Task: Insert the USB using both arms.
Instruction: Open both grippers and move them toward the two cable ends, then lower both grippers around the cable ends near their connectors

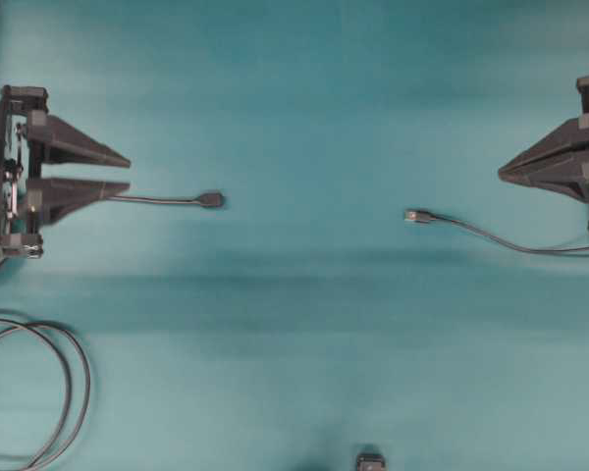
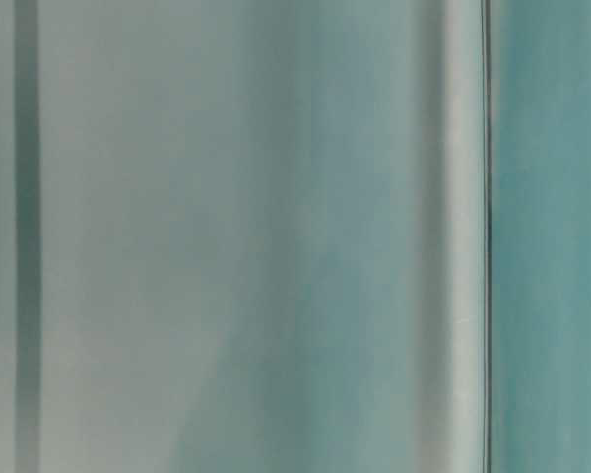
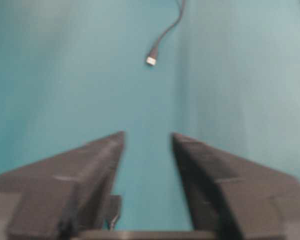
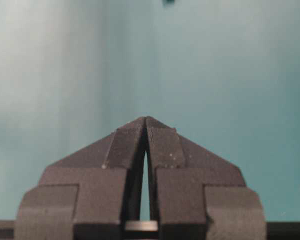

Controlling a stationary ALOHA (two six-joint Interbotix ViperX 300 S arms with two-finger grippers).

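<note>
Silvery-tipped, the USB (image 1: pixel 418 216) lies toward the tabletop's right edge, pointing at the socket, nearer your pressed-together right gripper (image 1: pixel 502 174) than your spread left gripper (image 1: pixel 129 173).

Black skeletal left gripper (image 1: pixel 129 174), pointed triangular fingers, matching right gripper (image 1: pixel 501 175), boxy wrists

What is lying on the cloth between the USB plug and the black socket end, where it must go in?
Nothing visible. In the overhead view the USB lies right of centre and the socket end left of centre, with only bare teal cloth between them. The coiled cable lies far off at the lower left.
</note>
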